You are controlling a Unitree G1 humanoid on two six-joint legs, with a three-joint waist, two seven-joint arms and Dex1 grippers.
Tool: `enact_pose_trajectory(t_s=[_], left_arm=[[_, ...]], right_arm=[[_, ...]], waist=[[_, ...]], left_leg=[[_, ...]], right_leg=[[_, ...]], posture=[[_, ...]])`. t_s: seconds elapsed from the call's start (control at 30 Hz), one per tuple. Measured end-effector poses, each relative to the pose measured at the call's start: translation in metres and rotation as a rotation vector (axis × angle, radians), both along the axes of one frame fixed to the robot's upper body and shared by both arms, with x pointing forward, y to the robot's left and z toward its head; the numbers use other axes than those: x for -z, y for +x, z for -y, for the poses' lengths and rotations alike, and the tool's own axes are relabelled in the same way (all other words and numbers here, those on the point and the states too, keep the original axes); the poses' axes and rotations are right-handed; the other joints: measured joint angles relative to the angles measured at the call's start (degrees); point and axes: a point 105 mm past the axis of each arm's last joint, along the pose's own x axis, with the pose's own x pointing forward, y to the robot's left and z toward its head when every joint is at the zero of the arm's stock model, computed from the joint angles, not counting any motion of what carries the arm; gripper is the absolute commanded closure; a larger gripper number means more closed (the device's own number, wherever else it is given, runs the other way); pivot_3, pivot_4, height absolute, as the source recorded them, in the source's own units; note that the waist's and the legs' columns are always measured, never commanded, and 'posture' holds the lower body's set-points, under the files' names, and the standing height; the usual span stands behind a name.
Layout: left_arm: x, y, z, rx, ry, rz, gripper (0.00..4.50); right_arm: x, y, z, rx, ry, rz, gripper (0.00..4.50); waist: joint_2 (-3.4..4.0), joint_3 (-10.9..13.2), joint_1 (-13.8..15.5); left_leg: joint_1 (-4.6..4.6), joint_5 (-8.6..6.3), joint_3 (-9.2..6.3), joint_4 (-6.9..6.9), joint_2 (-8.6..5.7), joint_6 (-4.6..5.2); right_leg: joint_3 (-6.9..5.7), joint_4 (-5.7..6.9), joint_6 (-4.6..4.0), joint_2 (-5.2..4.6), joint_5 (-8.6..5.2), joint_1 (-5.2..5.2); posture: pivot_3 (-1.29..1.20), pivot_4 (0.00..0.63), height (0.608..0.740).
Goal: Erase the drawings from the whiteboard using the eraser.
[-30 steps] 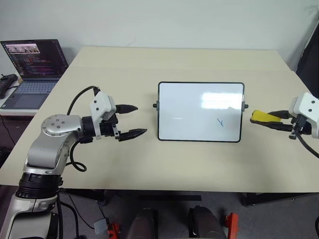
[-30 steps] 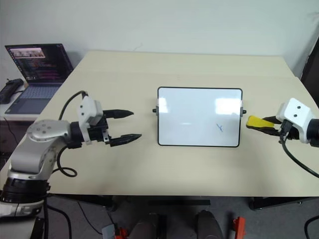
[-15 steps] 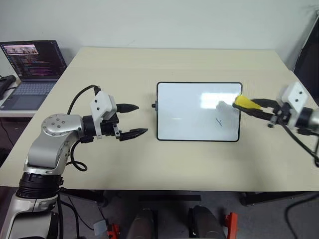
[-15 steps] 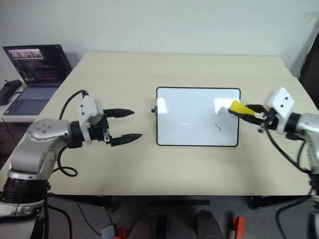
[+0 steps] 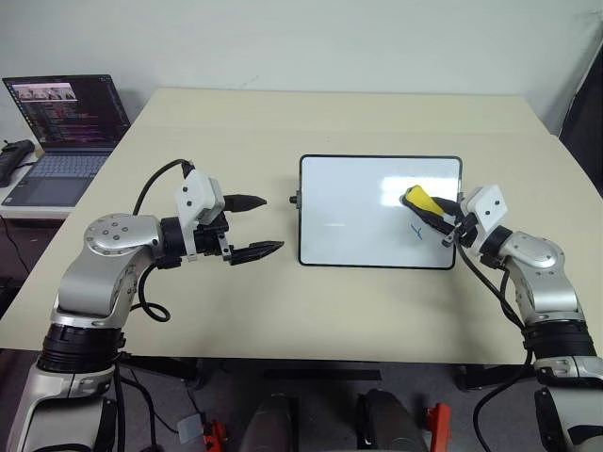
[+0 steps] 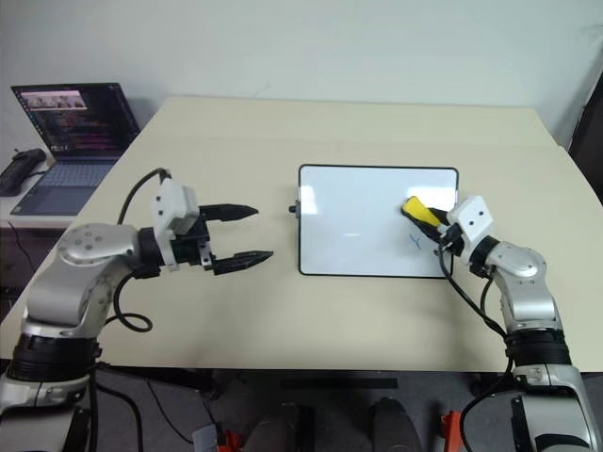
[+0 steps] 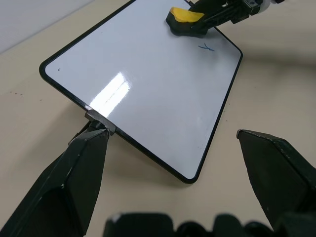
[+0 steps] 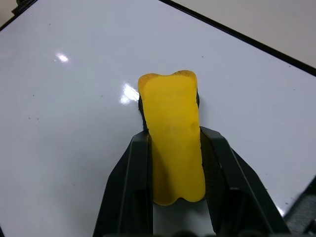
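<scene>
A: We see the right gripper [image 5: 435,213] clamped on the eraser [image 5: 420,200], its two black fingers [image 8: 129,187] pressed against the yellow block's long sides. The eraser sits over the whiteboard [image 5: 358,212], toward the board's right short side.

B: Is it touching the surface?

A: We cannot quite tell; in the left wrist view its dark underside looks to meet the board, but the angle is shallow. Just beside the eraser, nearer the board's front edge, we see one small blue drawing [image 5: 417,231], a crossed squiggle, apart from the block.

B: And our other side?

A: The left gripper [image 5: 255,225] stands with its fingers spread wide, holding nothing, beside the whiteboard's left short side and above the worktop [image 5: 283,311]. One fingertip points at the small black knob [image 5: 293,200] on that side without touching it.

B: The board itself?

A: It is held tilted above the worktop. A laptop [image 5: 58,132] stands well apart from the whiteboard, beyond the left gripper.
</scene>
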Motion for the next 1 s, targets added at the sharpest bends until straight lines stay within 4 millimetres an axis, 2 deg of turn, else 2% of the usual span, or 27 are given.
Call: enact_pose_trajectory(t_s=[0.13,0.23,0.37,0.4,0.57,0.63,0.77,1.0], left_arm=[[0.000,0.000,0.000,0.000,0.000,-0.001,0.00],[0.001,0.000,-0.001,-0.002,0.002,-0.003,0.00],[0.001,-0.001,-0.001,-0.002,0.004,-0.003,0.00],[0.001,-0.001,-0.001,-0.002,0.004,-0.004,0.00],[0.001,-0.001,-0.001,-0.003,0.005,-0.004,0.00],[0.001,0.000,-0.001,-0.003,0.006,-0.002,0.00],[-0.001,0.000,-0.001,-0.002,0.006,0.003,0.00],[0.000,-0.001,0.000,0.007,0.009,-0.002,0.00]], right_arm=[[0.007,-0.001,0.007,0.000,-0.054,-0.009,3.53],[0.029,-0.015,-0.001,-0.080,-0.116,-0.085,3.53],[0.071,-0.046,-0.026,-0.242,-0.178,-0.247,3.53],[0.076,-0.051,-0.030,-0.263,-0.180,-0.265,3.53],[0.072,-0.047,-0.029,-0.242,-0.180,-0.271,3.53],[0.062,-0.038,-0.026,-0.205,-0.170,-0.236,3.53],[0.035,-0.016,-0.004,-0.076,-0.166,-0.143,3.53],[0.023,-0.010,0.039,0.070,-0.208,-0.092,3.53]], waist=[[-0.09,-0.1,0.0],[-0.24,-0.1,0.0],[-0.30,-0.2,-0.4],[-0.30,-0.2,-0.4],[-0.30,-0.2,-0.4],[-0.30,-0.2,-0.4],[-0.30,-0.2,-0.2],[-0.33,-0.2,0.0]], left_leg=[[0.39,0.00,0.00,-0.01,0.01,0.00],[0.76,0.00,-0.02,-0.03,0.05,0.01],[1.04,0.00,0.00,-0.02,0.10,0.01],[1.06,0.01,0.00,-0.01,0.10,0.02],[1.12,0.02,0.00,-0.01,0.10,0.03],[1.11,0.02,0.03,-0.01,0.10,0.03],[1.10,0.03,0.01,-0.01,0.09,0.03],[1.05,0.05,0.03,0.02,0.07,0.06]], right_leg=[[0.00,-0.06,0.00,0.01,-0.01,0.37],[0.00,-0.08,-0.01,0.04,-0.03,0.71],[0.02,-0.10,0.19,0.08,-0.19,0.98],[0.04,-0.08,0.20,0.07,-0.18,0.98],[0.05,-0.08,0.21,0.07,-0.15,1.02],[0.07,-0.08,0.22,0.07,-0.13,1.01],[0.05,-0.11,0.22,0.07,-0.12,1.02],[0.08,-0.24,0.24,0.05,-0.07,1.06]], posture=[[0.00,0.150,0.740],[0.00,0.150,0.740],[0.00,0.150,0.740],[0.00,0.150,0.740],[0.00,0.150,0.740],[0.00,0.150,0.740],[0.00,0.150,0.740],[0.00,0.150,0.740]])
